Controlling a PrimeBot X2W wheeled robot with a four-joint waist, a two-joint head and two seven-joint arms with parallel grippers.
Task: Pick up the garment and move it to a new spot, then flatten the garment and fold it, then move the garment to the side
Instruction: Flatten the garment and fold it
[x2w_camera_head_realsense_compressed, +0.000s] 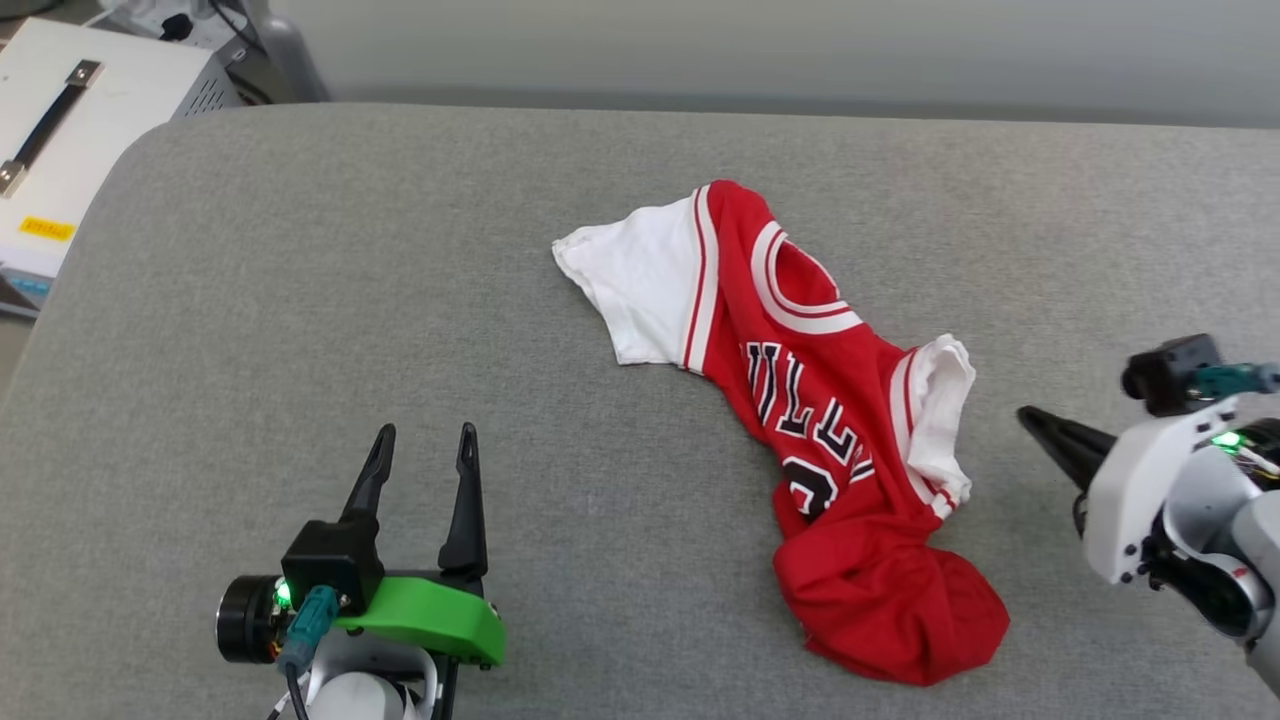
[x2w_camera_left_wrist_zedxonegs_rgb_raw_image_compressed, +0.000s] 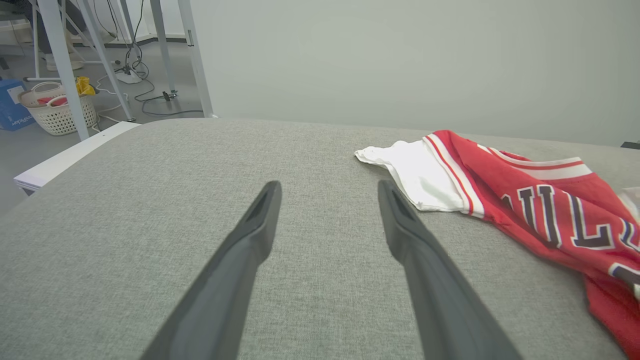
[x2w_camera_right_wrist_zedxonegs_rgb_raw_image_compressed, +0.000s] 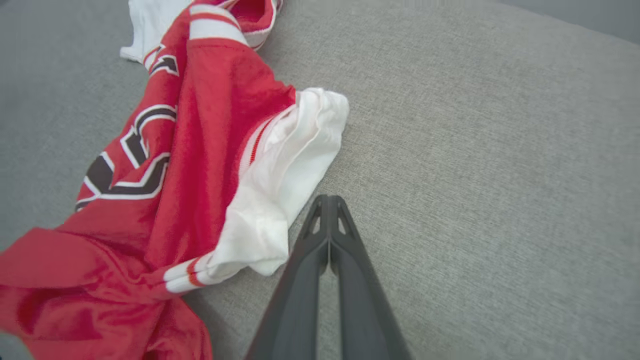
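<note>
red jersey (x2w_camera_head_realsense_compressed: 830, 420): crumpled on bench (x2w_camera_head_realsense_compressed: 300, 300), unfolded | left end effector (x2w_camera_head_realsense_compressed: 425, 435): spread wide, empty, parked clear | right end effector (x2w_camera_right_wrist_zedxonegs_rgb_raw_image_compressed: 329, 200): pinched together, empty, beside white sleeve (x2w_camera_right_wrist_zedxonegs_rgb_raw_image_compressed: 290, 165), likely lining up pickup

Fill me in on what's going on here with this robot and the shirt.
A two-armed robot is set to handle a red garment that lies crumpled and unfolded on the grey padded surface. Neither gripper holds it. The right gripper is shut on nothing, its tips just beside the garment's white sleeve. The left gripper is open over bare surface, apart from the garment.
</note>
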